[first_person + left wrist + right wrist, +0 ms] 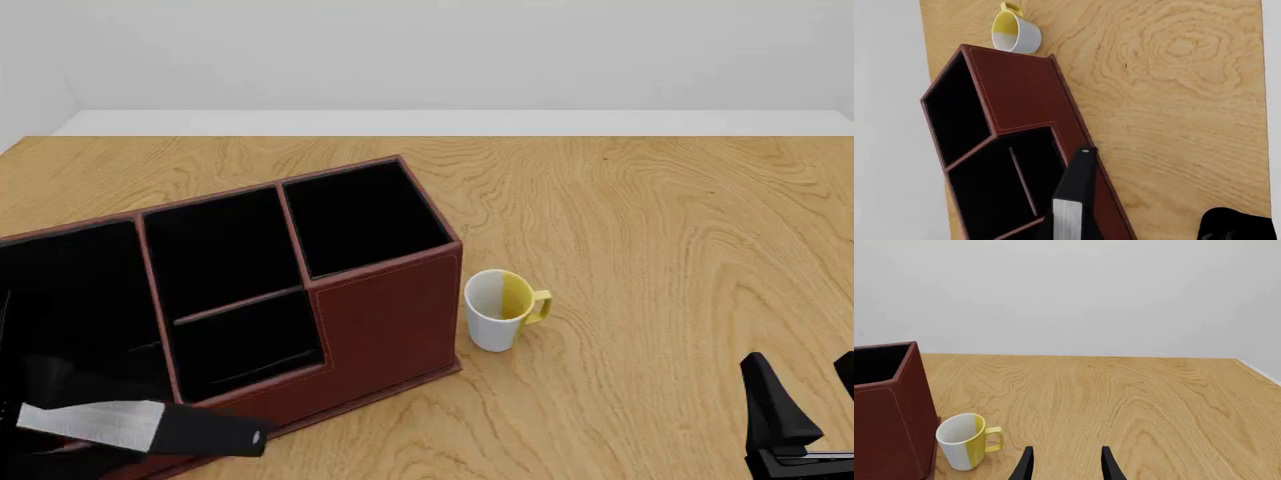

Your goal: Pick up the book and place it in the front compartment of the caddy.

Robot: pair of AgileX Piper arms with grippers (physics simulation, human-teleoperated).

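Table (pixel 667 220): wood-grain top, carrying everything.
Caddy (pixel 387 320): reddish-brown, black inside, set askew at the front view's 9 o'clock.
Front compartment (pixel 214 255): its low front cell, nothing seen inside.
Book (pixel 147 428): black with grey page edges, raised at 7 o'clock, overlapping the caddy's near wall.
Mug (pixel 497 310): white-and-yellow, just beside the caddy's corner.
Left gripper: closed on the book.
Right gripper (pixel 1066 465): 5 o'clock, fingers spread, nothing between.

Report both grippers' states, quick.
Left gripper: shut on the thin black book with white-grey page edges, beside the reddish-brown leather-look caddy.
Right gripper: open, holding nothing.
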